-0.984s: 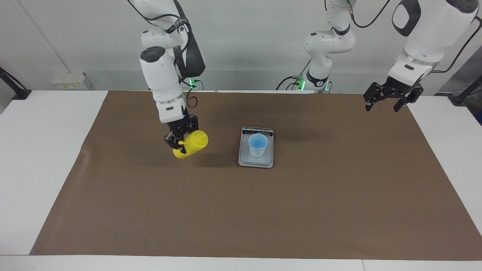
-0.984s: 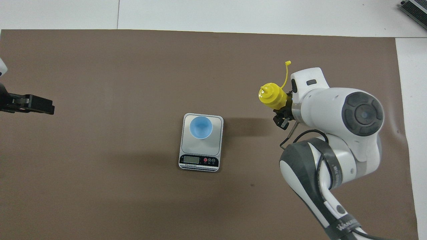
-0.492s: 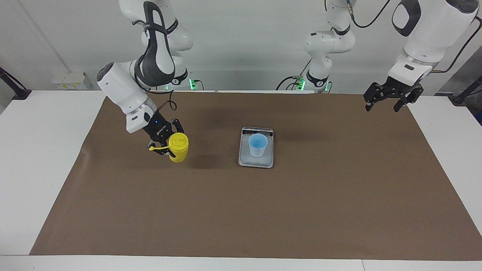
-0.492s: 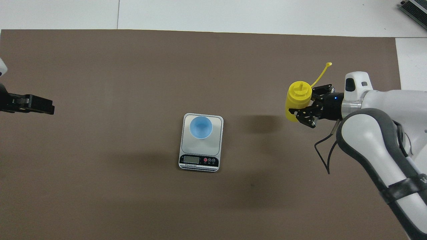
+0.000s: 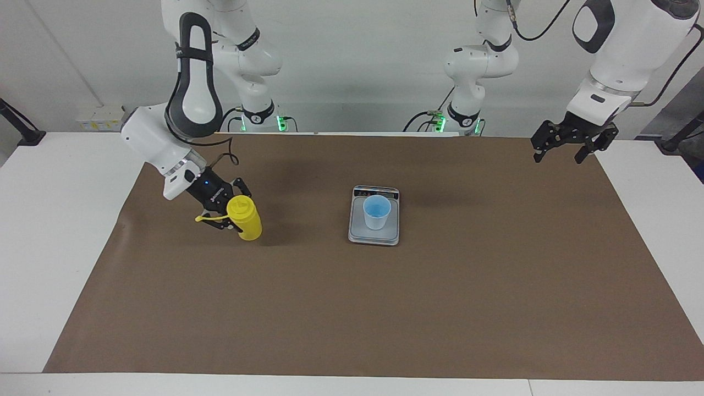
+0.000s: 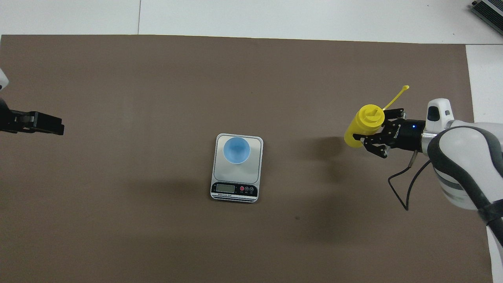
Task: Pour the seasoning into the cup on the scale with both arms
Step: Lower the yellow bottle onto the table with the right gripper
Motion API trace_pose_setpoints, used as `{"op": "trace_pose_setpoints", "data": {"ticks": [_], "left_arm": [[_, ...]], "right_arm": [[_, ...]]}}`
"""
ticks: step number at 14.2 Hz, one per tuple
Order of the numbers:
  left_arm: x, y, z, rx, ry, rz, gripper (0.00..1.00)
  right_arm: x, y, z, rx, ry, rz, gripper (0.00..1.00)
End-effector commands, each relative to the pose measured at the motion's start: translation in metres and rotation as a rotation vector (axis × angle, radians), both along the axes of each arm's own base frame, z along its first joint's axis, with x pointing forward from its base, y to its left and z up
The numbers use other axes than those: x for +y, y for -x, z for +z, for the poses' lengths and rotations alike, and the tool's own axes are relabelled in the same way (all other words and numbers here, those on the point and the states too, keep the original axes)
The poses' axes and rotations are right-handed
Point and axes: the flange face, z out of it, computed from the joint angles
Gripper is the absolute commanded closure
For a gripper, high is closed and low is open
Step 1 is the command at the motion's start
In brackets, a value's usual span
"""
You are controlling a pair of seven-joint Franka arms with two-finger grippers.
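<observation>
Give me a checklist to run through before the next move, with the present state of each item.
1. Right gripper shut on the yellow bottle: ok.
2. Bottle upright, its base down on or just above the brown mat: no, it is tilted and held in the air.
3. Cap strap hanging free, spout uncovered: ok.
4. Blue cup upright on the scale: ok.
5. Bottle away from the cup, toward the right arm's end of the table: ok.
6. Left gripper open, waiting in the air at the left arm's end of the mat, holding nothing: ok.
</observation>
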Motion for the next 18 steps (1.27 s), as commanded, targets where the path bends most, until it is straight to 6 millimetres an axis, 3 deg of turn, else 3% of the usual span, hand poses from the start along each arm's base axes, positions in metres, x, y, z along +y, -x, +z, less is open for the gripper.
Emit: {"op": "trace_pose_setpoints", "data": {"ticks": [1,2,4,5,7,9,13,18], "left_arm": [[0.003,0.009,0.001,-0.001,0.011,0.003,0.0],[0.003,0.009,0.001,-0.001,0.011,0.003,0.0],[0.003,0.009,0.001,-0.001,0.011,0.003,0.0],[0.003,0.009,0.001,-0.001,0.011,0.003,0.0],[0.003,0.009,0.001,-0.001,0.011,0.003,0.0],[0.003,0.009,0.001,-0.001,0.011,0.003,0.0],[0.003,0.009,0.001,-0.001,0.011,0.003,0.0],[0.002,0.009,0.001,-0.001,0.011,0.001,0.0]], "right_arm": [[-0.011,0.013,-0.009,-0.031,-0.031,0.006,1.0],[-0.018,0.014,-0.01,-0.037,-0.031,0.007,1.0],[-0.019,0.024,-0.019,-0.034,-0.024,0.022,0.79],[-0.021,0.025,-0.019,-0.038,-0.022,0.023,0.6],[-0.026,0.026,-0.019,-0.038,-0.023,0.015,0.47],[-0.027,0.026,-0.019,-0.038,-0.022,0.014,0.02],[-0.023,0.024,-0.018,-0.038,-0.024,0.019,0.0],[-0.034,0.022,-0.01,-0.044,-0.028,0.01,0.0]]}}
